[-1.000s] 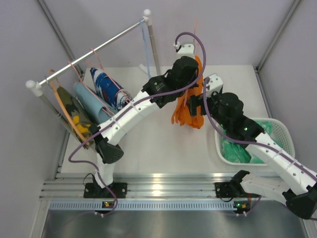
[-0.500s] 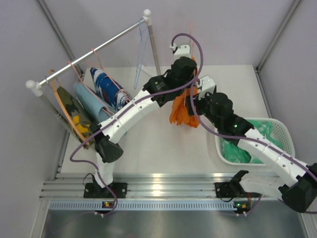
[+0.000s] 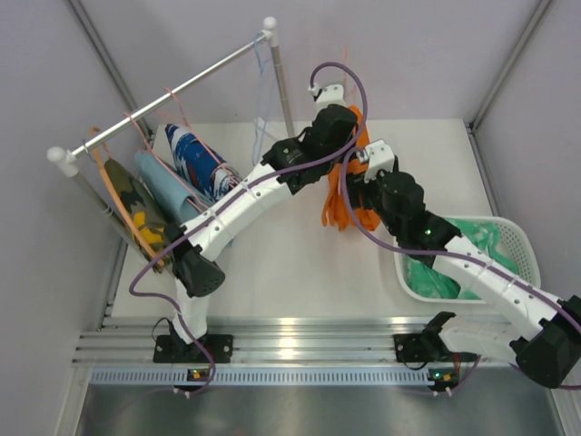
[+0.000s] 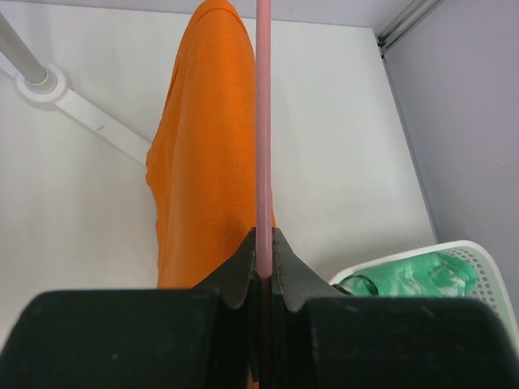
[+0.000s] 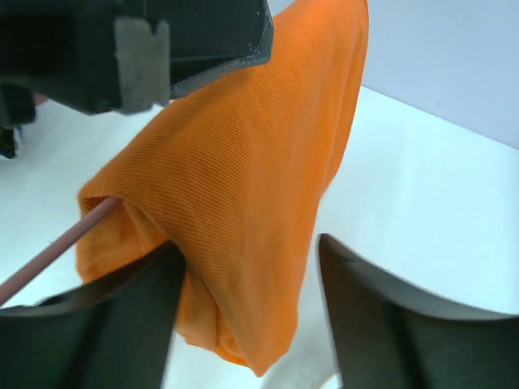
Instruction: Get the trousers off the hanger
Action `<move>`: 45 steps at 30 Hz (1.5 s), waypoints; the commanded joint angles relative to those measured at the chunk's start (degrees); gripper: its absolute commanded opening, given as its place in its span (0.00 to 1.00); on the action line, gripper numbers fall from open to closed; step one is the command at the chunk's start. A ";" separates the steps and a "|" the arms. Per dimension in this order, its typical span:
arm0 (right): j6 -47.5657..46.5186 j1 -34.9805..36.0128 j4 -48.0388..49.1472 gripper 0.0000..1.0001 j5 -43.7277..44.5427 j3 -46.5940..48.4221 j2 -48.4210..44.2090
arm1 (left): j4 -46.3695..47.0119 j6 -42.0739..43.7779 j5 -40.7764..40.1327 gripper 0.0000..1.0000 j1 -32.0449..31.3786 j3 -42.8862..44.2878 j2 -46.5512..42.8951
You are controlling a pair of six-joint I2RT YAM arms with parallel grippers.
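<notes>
Bright orange trousers [image 3: 343, 202] [image 4: 203, 162] hang over a thin pink hanger [image 4: 263, 121] held up above the table. My left gripper [image 3: 338, 120] [image 4: 263, 243] is shut on that hanger's rod. My right gripper [image 3: 359, 189] [image 5: 247, 267] is open around the lower fold of the orange trousers [image 5: 243, 186]; its left finger touches the cloth and a gap shows at the right finger. The hanger rod [image 5: 49, 251] pokes out of the fold at the left. Mint green trousers [image 3: 436, 272] lie in the white basket [image 3: 519, 238].
On the rack's bar [image 3: 172, 91] at the left hang blue-and-white patterned trousers [image 3: 195, 159], light blue trousers [image 3: 163, 189] and camouflage trousers [image 3: 136, 213]. The rack's right post [image 3: 277, 73] stands just left of my left wrist. The basket [image 4: 478, 259] sits at the table's right edge.
My right gripper has moved in around the orange trousers and its jaws have narrowed. The left gripper, with the hanger and trousers, has shifted only slightly.
</notes>
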 commanded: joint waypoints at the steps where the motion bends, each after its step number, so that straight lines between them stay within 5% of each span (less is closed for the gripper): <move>1: 0.46 0.55 4.48 0.73 -3.56 -0.29 -0.69 | 10.79 -1.18 -1.05 0.00 0.79 1.43 -6.71; 9: -0.06 0.55 6.77 0.83 -6.22 1.73 3.09 | 11.15 -2.68 0.53 0.00 1.41 0.37 -7.06; 12: -1.29 0.64 7.47 0.80 -4.99 2.34 4.76 | 11.32 -2.24 0.36 0.00 1.50 -0.07 -7.68; 18: -5.16 0.47 8.44 0.59 -2.27 1.99 5.38 | 11.58 -1.72 0.88 0.00 2.20 -1.29 -9.34; 23: -2.79 0.12 13.62 0.71 -7.52 -0.11 4.76 | 13.16 -2.68 2.37 0.00 2.55 -3.49 -10.93; 29: -0.50 -0.15 18.11 0.72 -11.05 -2.14 6.16 | 13.69 -4.27 4.49 0.00 3.17 -3.93 -11.98; 36: -2.34 -0.24 18.46 0.64 -10.88 -2.49 6.96 | 13.87 -3.74 5.01 0.00 3.25 -4.11 -12.95; 45: -7.00 -0.76 16.97 0.40 -9.03 -1.52 6.78 | 14.48 -3.83 5.19 0.00 3.52 -5.87 -14.27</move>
